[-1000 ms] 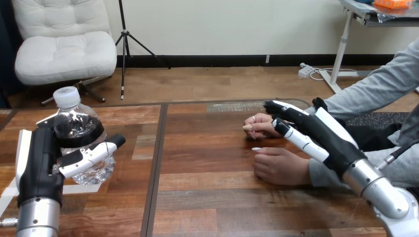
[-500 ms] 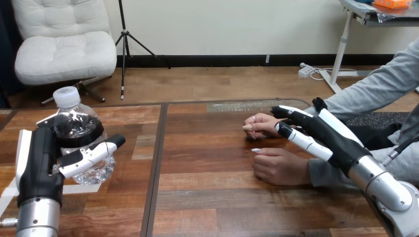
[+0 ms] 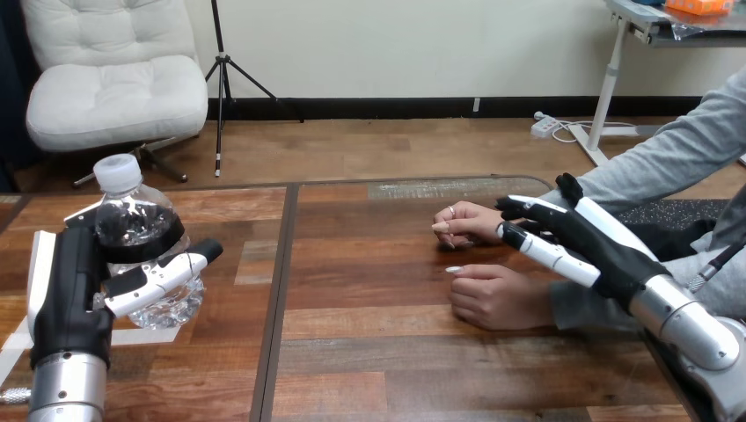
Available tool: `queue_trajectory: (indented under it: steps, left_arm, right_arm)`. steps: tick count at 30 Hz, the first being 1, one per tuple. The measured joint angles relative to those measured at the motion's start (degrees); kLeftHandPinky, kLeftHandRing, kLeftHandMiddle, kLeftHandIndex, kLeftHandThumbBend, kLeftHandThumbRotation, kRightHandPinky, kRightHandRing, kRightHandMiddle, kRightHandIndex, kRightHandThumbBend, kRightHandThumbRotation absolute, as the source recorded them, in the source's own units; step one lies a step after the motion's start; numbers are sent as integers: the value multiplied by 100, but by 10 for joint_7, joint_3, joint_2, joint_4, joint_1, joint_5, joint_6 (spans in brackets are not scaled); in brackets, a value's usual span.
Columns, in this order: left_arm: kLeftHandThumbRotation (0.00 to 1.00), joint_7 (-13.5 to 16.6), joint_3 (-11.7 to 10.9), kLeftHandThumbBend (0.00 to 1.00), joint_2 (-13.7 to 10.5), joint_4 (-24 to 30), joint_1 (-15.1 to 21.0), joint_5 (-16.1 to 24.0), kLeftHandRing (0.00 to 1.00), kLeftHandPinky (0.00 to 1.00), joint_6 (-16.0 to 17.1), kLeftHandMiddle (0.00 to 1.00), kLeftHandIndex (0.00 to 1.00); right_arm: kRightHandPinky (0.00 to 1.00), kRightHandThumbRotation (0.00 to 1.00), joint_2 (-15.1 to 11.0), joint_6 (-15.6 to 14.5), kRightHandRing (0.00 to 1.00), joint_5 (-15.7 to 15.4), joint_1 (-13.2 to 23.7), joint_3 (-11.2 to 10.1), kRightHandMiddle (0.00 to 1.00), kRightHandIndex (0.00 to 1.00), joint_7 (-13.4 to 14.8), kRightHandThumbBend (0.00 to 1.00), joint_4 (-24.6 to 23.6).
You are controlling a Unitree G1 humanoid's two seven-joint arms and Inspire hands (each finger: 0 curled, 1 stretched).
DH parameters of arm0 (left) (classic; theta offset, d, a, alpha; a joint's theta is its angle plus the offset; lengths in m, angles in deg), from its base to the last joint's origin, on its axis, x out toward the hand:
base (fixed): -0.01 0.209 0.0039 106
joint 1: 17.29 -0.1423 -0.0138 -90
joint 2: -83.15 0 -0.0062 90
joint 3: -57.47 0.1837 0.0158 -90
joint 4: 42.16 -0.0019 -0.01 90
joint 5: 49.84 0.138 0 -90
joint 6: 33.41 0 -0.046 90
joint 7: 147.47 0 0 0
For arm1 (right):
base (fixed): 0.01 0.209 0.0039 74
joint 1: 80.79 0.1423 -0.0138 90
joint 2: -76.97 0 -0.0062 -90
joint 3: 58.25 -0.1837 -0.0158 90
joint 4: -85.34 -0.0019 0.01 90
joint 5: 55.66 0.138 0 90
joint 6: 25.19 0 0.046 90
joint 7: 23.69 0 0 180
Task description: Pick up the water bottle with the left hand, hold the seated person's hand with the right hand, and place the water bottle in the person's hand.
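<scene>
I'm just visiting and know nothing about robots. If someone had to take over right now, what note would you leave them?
Left hand: shut on the clear plastic water bottle with white cap, at the left of the wooden table; lifted or not, cannot tell.
Right hand: open, fingers straight, over the wrist of the person's farther hand; no grasp visible.
Done: bottle grasped.
To do: hold the person's hand, place bottle in it.
</scene>
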Motion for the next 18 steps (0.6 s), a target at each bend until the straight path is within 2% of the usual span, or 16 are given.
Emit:
queue_trajectory:
  steps: [12,18]
  left_arm:
    - [0,0,0,72,0,0,0,0,37,31,0,40,41]
    - [0,-1,0,72,0,0,0,1,37,31,0,40,41]
  right_arm:
    - [82,97,-12,-2,87,-14,21,7,89,89,10,77,34]
    - [81,95,-18,-9,87,-21,29,18,89,89,14,77,44]
